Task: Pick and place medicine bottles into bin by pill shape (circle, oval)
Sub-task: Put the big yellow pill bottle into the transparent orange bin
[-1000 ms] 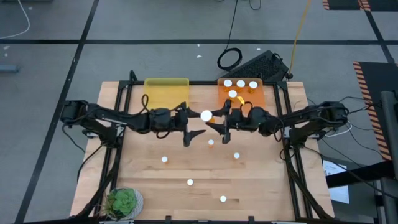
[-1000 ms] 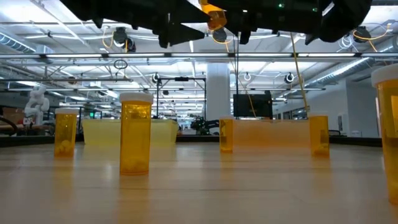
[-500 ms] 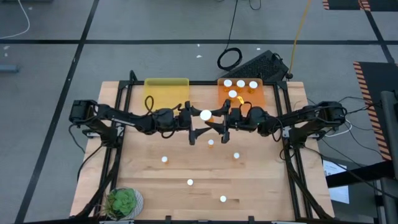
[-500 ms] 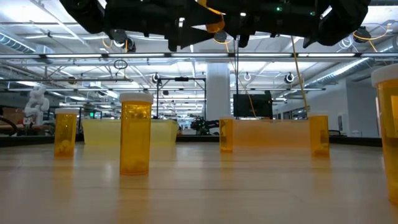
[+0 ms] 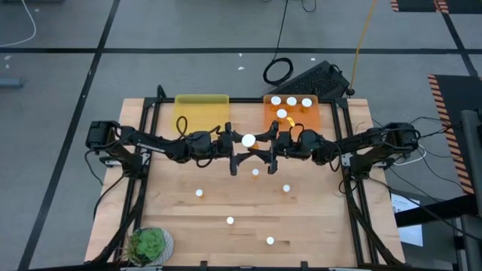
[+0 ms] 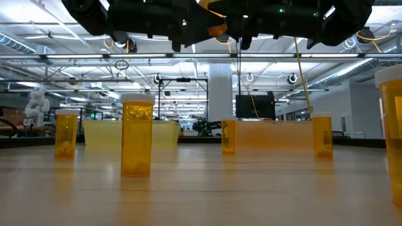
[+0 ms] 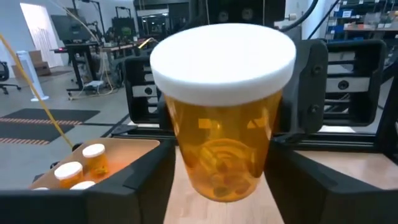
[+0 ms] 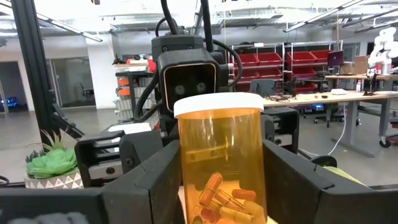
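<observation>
Both arms meet mid-air over the rear-centre of the wooden worktop (image 5: 316, 218), with one medicine bottle (image 5: 248, 140) between them. The right gripper (image 8: 214, 186) is clamped on that bottle: its fingers (image 8: 149, 180) flank the amber body on both sides, oblong orange pills are visible at the bottom, and the cap is flat and white. The left gripper (image 7: 221, 180) sits at the same bottle from the opposite side, its dark blocky fingers (image 7: 311, 180) beside the body; can't tell whether they are actually pressing on it or just bracketing it. Material: translucent amber plastic cylinder, smooth, with a round matte white cap wider than the body. In the low view the held bottle (image 6: 217, 28) hangs well above the surface, partly hidden by the dark arm links. On the worktop, five more bottles (image 5: 199, 193) stand upright, scattered between the centre and the front edge; from above only the white caps show. The yellow bin (image 5: 201, 111) at the rear edge, left of centre, is a translucent rectangle. The orange bin (image 5: 313, 118) at the rear edge, right of centre, holds four capped bottles (image 5: 291, 101). A potted plant (image 5: 148, 245) sits at the front-left corner. A black keyboard (image 5: 316, 77) and a coiled cable (image 5: 278, 71) lie on the floor beyond the rear edge.
</observation>
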### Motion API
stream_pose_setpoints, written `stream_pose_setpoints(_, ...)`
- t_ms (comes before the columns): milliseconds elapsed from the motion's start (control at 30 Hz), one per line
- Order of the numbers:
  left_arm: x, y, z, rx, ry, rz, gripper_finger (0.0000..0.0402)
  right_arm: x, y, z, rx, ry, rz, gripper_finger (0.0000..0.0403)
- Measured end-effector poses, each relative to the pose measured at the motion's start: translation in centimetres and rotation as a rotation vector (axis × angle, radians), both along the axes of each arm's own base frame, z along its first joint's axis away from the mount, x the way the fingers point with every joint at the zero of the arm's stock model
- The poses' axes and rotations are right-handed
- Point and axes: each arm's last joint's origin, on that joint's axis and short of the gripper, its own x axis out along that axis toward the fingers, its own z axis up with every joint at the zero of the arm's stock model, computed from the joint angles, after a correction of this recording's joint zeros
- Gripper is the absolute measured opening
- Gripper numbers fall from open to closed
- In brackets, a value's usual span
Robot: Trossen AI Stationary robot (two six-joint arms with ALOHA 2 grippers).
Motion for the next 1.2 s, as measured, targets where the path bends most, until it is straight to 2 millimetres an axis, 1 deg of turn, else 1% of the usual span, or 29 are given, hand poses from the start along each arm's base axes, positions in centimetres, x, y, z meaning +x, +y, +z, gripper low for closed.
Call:
stream_pose_setpoints(167,0.0,0.0,0.0,0.0,0.0,-0.001,0.0201,0.0,0.0,0.0,-0.001,0.0,0.0,0.0199)
stream_pose_setpoints(267,0.0,0.0,0.0,-0.001,0.0,-0.001,0.019,0.0,0.0,0.0,-0.001,0.0,0.0,0.0199)
stream_pose_setpoints(467,0.0,0.0,-0.1,0.0,0.009,-0.001,0.0196,0.0,0.0,-0.1,-0.003,0.006,-0.001,0.0199)
stream_pose_setpoints(567,0.0,0.0,-0.3,0.008,0.034,0.0,0.0198,0.0,-0.2,-0.2,-0.002,0.027,-0.005,0.0205)
stream_pose_setpoints(667,0.0,0.0,-0.6,0.012,0.062,0.001,0.0199,-0.2,-0.2,-0.2,0.001,0.061,-0.008,0.023)
stream_pose_setpoints(833,0.0,0.0,-0.8,0.027,0.087,0.016,0.0199,-0.7,-0.3,0.0,0.009,0.129,-0.01,0.0295)
stream_pose_setpoints(967,-0.1,0.4,-1.2,0.026,0.126,0.03,0.02,-1.8,-0.2,0.7,0.009,0.199,-0.011,0.0334)
stream_pose_setpoints(1067,-0.2,0.7,-1.7,0.024,0.182,0.04,0.02,-2.9,-0.2,1.0,0.019,0.277,-0.018,0.0344)
stream_pose_setpoints(1200,-0.4,1.2,-2.7,0.012,0.287,0.054,0.02,-4.2,-0.2,1.5,0.064,0.341,-0.064,0.0342)
